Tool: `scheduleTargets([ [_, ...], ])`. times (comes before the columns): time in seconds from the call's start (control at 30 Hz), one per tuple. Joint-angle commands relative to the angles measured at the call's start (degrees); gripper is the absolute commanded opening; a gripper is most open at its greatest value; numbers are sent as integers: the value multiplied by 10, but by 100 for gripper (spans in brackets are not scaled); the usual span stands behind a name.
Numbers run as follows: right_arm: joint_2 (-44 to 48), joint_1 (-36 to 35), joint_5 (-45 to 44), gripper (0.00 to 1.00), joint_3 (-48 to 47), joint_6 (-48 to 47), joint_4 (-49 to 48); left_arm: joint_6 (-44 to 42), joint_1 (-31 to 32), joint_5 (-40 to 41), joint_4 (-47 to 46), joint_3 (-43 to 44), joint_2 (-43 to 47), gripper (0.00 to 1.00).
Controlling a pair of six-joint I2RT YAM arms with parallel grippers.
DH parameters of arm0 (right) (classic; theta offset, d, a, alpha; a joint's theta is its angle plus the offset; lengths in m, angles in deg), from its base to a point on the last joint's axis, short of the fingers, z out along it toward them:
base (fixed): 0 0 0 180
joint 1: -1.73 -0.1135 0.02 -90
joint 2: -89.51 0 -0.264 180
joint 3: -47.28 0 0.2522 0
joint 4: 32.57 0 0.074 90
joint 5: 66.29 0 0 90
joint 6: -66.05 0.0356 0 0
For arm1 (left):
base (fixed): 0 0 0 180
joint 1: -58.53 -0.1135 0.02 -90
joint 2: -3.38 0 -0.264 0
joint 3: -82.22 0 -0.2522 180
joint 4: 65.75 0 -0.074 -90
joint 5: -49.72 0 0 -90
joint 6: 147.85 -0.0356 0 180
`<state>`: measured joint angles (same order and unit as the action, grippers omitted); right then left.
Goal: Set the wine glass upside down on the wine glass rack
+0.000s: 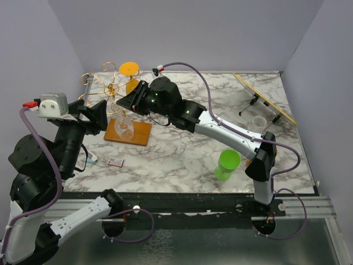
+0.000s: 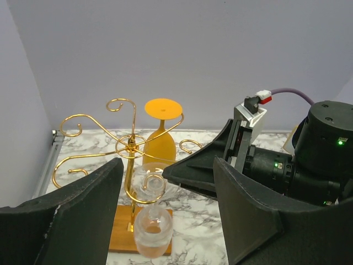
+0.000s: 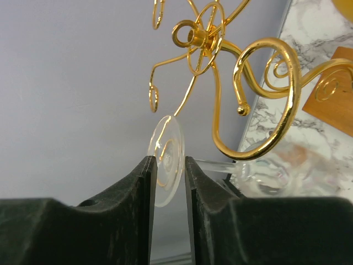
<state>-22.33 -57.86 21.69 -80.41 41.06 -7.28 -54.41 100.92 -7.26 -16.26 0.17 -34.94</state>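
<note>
**A Marble-Look Table Inside Pale Lilac Walls**

The table [image 1: 182, 160] has a white top veined with grey (stone or print, the pictures do not tell). Three plain walls close it in: a back wall [image 1: 193, 33], a left wall [image 1: 27, 49] and a right wall [image 1: 325, 77], all a matte pale lilac-grey. A black metal rail [image 1: 309, 207] runs along the table's near edge, with a dull grey metal sheet [image 1: 220, 248] just below it in the overhead view. The light is soft and even, leaving only faint shadows on the tabletop.

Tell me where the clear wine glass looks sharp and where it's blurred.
Right wrist: clear wine glass foot crisp, bowl smeared. Left wrist: glass legible, black fingers soft. Top external: glass faint over the orange-brown wooden base.
</note>
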Motion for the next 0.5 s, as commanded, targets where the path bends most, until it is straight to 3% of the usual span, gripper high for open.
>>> scheduleTargets([
  [0.0, 35, -2, -28, 37, 25, 0, -18, -3, -1, -19, -5, 11, -14, 68],
  [0.2, 79, 17, 31, 56, 79, -4, -67, -3, -1, -45, -6, 34, -44, 70],
  [0.3, 107, 26, 69, 61, 98, -37, -69, 0, -1, -69, -7, 43, -66, 71],
  [0.47, 197, 34, 46, 66, 192, -106, -52, 5, -1, -105, -6, 54, -99, 74],
])
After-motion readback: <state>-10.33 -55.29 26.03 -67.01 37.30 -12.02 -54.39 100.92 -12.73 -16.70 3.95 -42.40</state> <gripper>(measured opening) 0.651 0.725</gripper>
